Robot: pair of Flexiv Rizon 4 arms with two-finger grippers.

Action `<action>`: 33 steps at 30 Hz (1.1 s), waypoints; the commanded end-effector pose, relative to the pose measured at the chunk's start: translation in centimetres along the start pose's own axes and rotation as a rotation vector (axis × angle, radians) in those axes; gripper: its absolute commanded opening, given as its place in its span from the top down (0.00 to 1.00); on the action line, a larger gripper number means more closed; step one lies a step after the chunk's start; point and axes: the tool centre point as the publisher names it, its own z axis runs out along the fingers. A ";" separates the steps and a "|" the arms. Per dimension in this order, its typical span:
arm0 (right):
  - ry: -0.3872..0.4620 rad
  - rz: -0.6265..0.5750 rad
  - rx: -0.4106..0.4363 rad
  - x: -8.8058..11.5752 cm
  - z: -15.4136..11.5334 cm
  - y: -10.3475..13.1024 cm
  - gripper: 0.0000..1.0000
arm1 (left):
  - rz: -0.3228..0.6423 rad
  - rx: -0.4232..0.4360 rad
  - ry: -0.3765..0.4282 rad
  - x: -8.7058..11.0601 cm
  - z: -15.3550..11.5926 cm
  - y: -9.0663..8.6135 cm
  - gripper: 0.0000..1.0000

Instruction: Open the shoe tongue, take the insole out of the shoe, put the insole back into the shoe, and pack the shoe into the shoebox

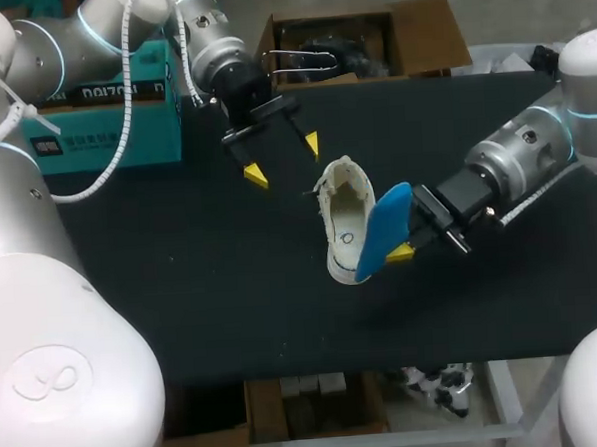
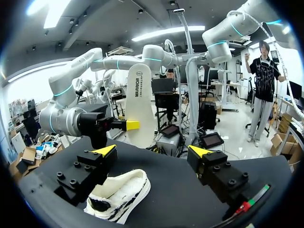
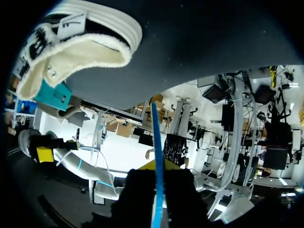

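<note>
Right pincer gripping blue insole beside shoe, left pincer spread

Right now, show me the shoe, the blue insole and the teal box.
shoe point(image 1: 346, 221): head view, on its inner footbed.
blue insole point(image 1: 384, 229): head view, on its middle.
teal box point(image 1: 158, 131): head view, on its front wall.

Robotics lab, left arm and right arm over black table

A matte black table top spreads beneath the left gripper. Just beyond that gripper sits an open brown cardboard box, flaps folded outward, with dark items inside.
</note>
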 end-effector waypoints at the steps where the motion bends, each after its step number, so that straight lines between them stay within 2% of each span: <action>1: -0.001 0.000 0.004 0.0 -0.1 0.1 1.00 | 0.000 0.005 0.003 -0.1 -0.1 0.2 0.00; 12: 0.013 -0.002 -0.004 0.1 0.0 0.0 1.00 | -0.002 0.012 -0.013 0.0 0.0 -0.1 0.00; 19: 0.138 -0.041 -0.104 0.9 0.8 -0.5 1.00 | 0.008 -0.064 -0.255 2.3 2.6 -1.8 0.00; 21: 0.171 -0.045 -0.122 1.1 0.7 -0.7 1.00 | 0.012 -0.073 -0.302 2.8 3.2 -2.1 0.00; 23: 0.189 -0.070 -0.120 1.3 0.6 -0.8 1.00 | -0.006 -0.115 -0.367 3.0 3.7 -2.2 0.00; 25: 0.223 -0.055 -0.140 1.6 0.6 -0.8 1.00 | 0.005 -0.114 -0.420 3.3 4.2 -2.4 0.00; 30: 0.252 -0.039 -0.149 2.6 0.5 -0.4 1.00 | -0.006 -0.174 -0.512 3.7 5.3 -2.4 0.00; 33: 0.265 -0.039 -0.151 3.1 0.3 -0.1 1.00 | -0.019 -0.221 -0.612 4.0 5.5 -2.8 0.00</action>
